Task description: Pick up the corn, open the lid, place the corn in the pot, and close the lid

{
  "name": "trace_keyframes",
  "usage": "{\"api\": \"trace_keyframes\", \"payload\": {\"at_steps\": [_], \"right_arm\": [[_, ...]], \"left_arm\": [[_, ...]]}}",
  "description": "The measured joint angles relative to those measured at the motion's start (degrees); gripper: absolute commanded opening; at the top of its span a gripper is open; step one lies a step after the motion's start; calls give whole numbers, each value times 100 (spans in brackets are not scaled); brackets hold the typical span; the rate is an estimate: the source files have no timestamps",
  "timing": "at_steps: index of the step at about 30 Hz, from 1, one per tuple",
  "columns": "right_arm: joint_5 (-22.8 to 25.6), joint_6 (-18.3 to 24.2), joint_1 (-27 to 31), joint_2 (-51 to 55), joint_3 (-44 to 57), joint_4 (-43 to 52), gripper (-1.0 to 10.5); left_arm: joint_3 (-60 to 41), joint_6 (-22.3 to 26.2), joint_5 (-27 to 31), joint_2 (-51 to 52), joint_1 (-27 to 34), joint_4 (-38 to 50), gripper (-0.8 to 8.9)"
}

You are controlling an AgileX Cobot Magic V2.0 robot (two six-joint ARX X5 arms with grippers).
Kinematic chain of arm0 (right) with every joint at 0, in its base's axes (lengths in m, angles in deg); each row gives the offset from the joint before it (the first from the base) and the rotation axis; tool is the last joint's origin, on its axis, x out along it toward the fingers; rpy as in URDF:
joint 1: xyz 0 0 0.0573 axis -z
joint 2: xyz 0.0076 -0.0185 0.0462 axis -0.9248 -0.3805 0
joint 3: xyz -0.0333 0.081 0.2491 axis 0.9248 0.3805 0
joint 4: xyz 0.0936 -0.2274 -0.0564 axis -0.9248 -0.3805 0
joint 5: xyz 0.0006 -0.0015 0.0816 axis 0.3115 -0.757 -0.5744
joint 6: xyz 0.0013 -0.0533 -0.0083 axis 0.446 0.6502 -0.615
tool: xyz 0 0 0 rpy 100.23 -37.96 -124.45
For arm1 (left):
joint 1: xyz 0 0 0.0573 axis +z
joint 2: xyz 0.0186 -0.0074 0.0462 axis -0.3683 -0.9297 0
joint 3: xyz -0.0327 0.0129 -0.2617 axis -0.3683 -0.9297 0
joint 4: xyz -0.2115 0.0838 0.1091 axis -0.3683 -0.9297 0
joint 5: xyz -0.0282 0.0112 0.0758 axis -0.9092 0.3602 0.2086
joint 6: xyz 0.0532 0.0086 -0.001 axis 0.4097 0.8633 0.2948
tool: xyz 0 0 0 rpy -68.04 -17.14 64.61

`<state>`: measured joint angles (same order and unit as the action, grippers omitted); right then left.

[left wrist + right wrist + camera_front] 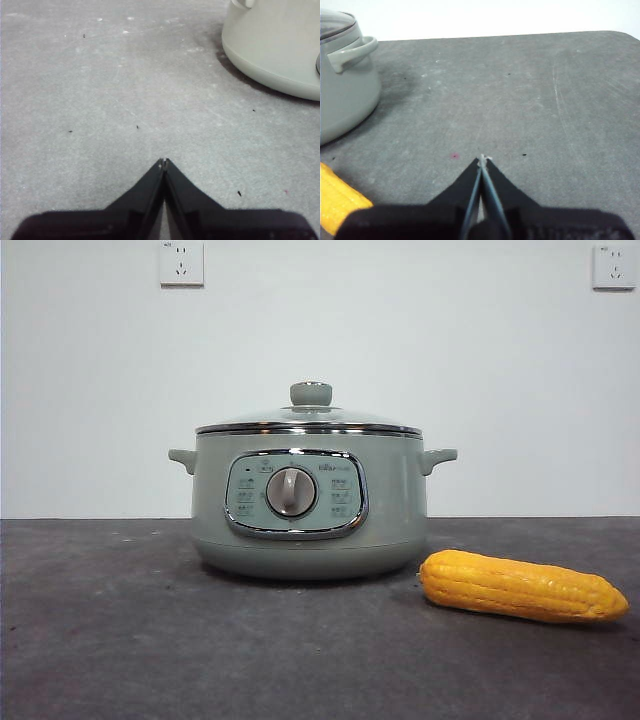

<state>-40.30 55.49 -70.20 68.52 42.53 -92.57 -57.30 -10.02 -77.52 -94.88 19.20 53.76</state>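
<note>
The sage-green pot (310,505) stands in the middle of the dark table with its dial facing the front camera. The glass lid (310,420) with its green knob sits on the pot. The yellow corn (520,586) lies on its side on the table in front of the pot to the right, tapered end pointing right. Neither arm shows in the front view. My left gripper (164,161) is shut and empty over bare table, with the pot's base (275,45) nearby. My right gripper (483,159) is shut and empty, with the corn's end (337,200) and the pot (342,80) close by.
The table (150,640) is dark grey with a back edge against a white wall. Two wall sockets (181,262) sit high on the wall. The table's far edge and rounded corner show in the right wrist view (620,35).
</note>
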Motion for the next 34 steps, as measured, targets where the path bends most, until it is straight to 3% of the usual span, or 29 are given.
{"api": "trace_keyframes", "payload": {"at_steps": [9,20,28,34], "right_arm": [[-4,-238,0,0,0,7,1],[-50,-1165,0,-4,-129,-131,-4],[-452,-1425,-2,-472,-1342,-551,-4],[-452,-1440,-2,-1335,-2542,-1357,-3]], "left_arm": [[0,-2,0,0,0,0,-1],[57,-7,-35,-28,0,-4,-1],[811,-157,-247,-341,0,0,-3],[1547,-382,-903,-909,0,-212,-4]]}}
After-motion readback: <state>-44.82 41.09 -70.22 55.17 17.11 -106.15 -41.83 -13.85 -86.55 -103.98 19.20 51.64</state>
